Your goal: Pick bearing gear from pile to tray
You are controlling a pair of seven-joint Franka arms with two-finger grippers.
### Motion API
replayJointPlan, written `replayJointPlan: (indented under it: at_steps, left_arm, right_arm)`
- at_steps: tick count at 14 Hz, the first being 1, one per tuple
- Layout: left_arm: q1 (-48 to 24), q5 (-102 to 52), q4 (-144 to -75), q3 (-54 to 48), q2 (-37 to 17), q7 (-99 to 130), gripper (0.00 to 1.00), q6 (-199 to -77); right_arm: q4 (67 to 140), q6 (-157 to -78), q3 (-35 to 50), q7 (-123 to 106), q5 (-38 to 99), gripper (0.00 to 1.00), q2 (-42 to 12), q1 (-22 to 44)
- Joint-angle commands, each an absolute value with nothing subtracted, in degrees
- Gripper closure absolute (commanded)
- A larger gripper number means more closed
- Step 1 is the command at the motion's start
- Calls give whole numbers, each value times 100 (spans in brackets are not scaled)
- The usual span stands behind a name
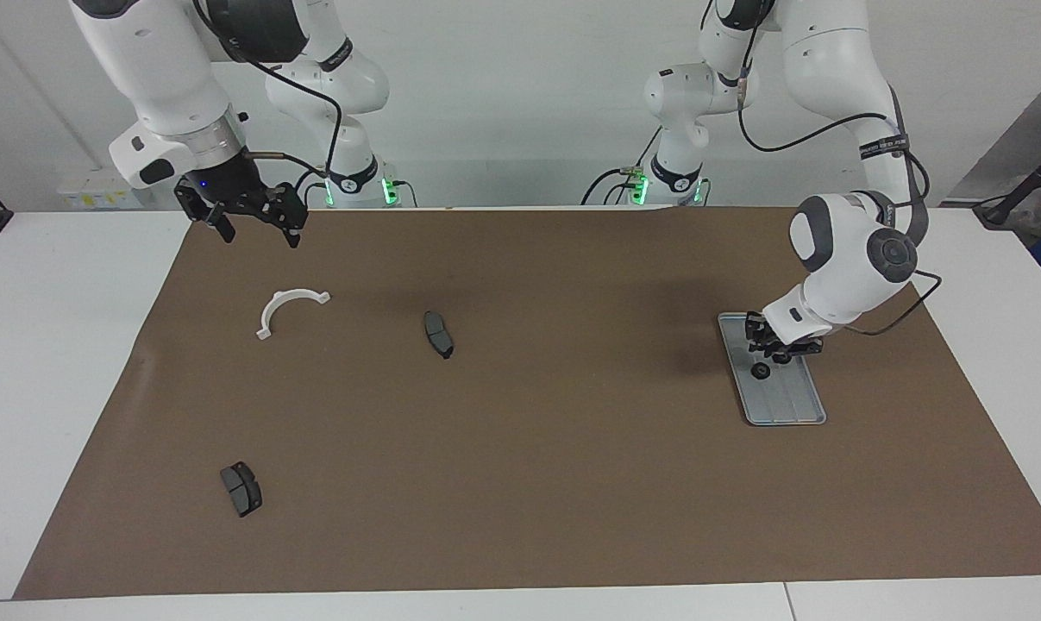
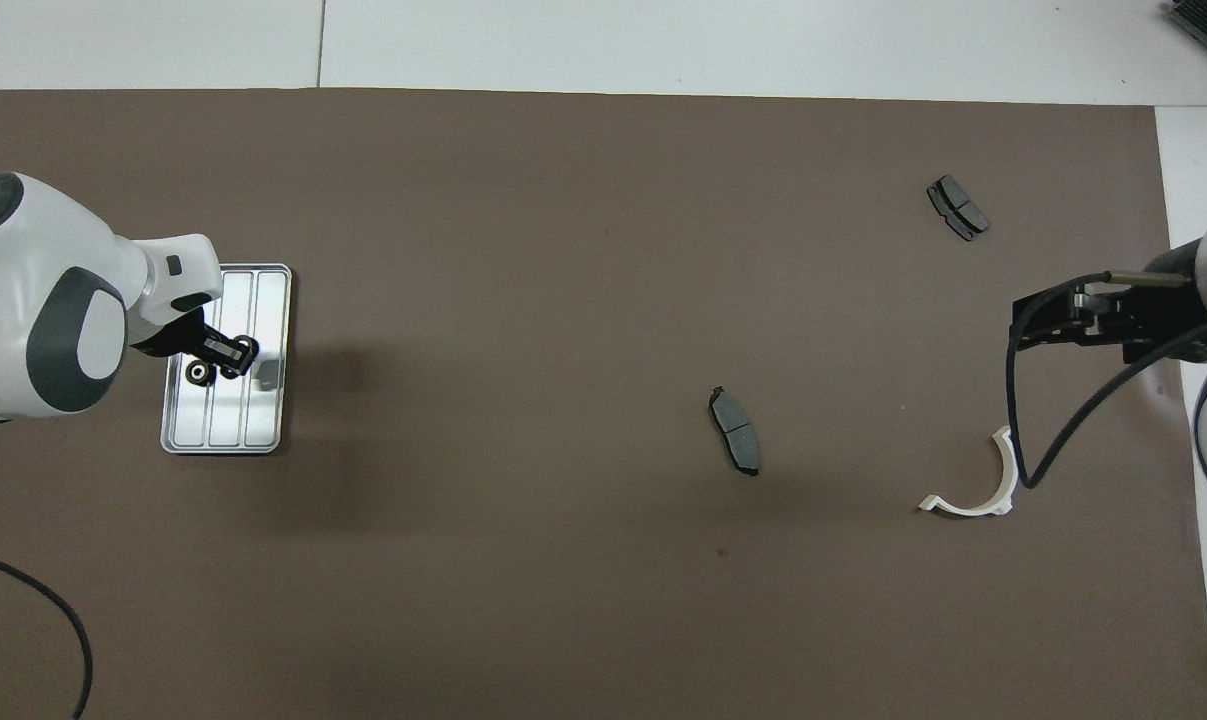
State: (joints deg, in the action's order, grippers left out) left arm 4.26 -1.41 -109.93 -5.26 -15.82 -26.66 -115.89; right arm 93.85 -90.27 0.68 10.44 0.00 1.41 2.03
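Now the left claw (image 1: 777,349) hangs low over the tray (image 1: 796,410), near the middle of the tray; whether its fingertips are together or slightly parted cannot be told, and whether they hold a gear cannot be told either. The tray is a small silver-grey ridged rectangle lying on the brown mat (image 1: 537,466) toward the left arm's end of the table (image 1: 63,362). One small black gear (image 1: 759,372) lies on the tray just beside the claw, and in the overhead view a gear (image 2: 199,373) shows next to the claw (image 2: 231,356), with a second dark round shape right at the fingertips that is partly covered, so I cannot say if it rests on the tray or is gripped. The right claw (image 1: 253,226) waits in the air over the mat's edge at the right arm's end, its fingers spread apart and holding nothing. Below it, on the mat, lies the white curved bracket (image 1: 289,310). A dark grey brake pad (image 1: 438,334) lies near the middle of the mat, well apart from the tray. Another brake pad (image 1: 241,488) lies farther from the robots, toward the right arm's end of the table, well apart from the bracket.
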Motion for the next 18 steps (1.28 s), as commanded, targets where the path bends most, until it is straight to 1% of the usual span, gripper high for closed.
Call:
replayJointPlan:
  at_steps: [1, 2, 3, 5, 8, 9, 10, 11, 14, 15, 17, 18]
  left_arm:
    - [448, -97, -11180, -545, -1371, -2742, 53, -11488]
    - [448, -97, -11180, -545, -1362, -2742, 47, -11453]
    - [448, -88, -11171, -545, -1354, -2742, 37, -11426]
    - [448, -88, -11145, -536, -1258, -2742, 32, -11417]
    - [588, -97, -10978, -545, -863, -2733, 18, -11224]
    - [589, -97, -10864, -545, -818, -2716, 9, -11119]
    - [580, -97, -10707, -545, -756, -2681, 3, -10979]
    - [571, -97, -10522, -545, -704, -2646, 0, -10795]
    - [562, -105, -9995, -554, -528, -2242, 0, -10320]
    - [571, -105, -9906, -554, -388, -2233, 0, -10162]
    - [598, -105, -9958, -545, 68, -2197, 0, -10064]
    - [606, -105, -9949, -536, 210, -2171, 0, -9933]
  right_arm:
    - [9396, -9009, 88, 809, 158, 0, 202, 132]
    - [9396, -9009, 88, 817, 158, 0, 202, 132]
    - [9396, -9009, 88, 817, 158, 0, 193, 132]
    - [9396, -9009, 88, 809, 158, 0, 193, 132]
    - [9396, -9009, 88, 809, 158, 0, 193, 132]
    - [9396, -9009, 88, 817, 158, 0, 202, 132]
    - [9396, -9009, 88, 817, 158, 0, 202, 132]
    - [9396, -9009, 88, 817, 158, 0, 202, 132]
    - [9396, -9009, 88, 817, 158, 0, 193, 132]
    - [9404, -9009, 88, 809, 158, 0, 193, 132]
    - [9396, -9009, 88, 817, 158, 0, 202, 132]
    - [9396, -9009, 88, 817, 158, 0, 193, 132]
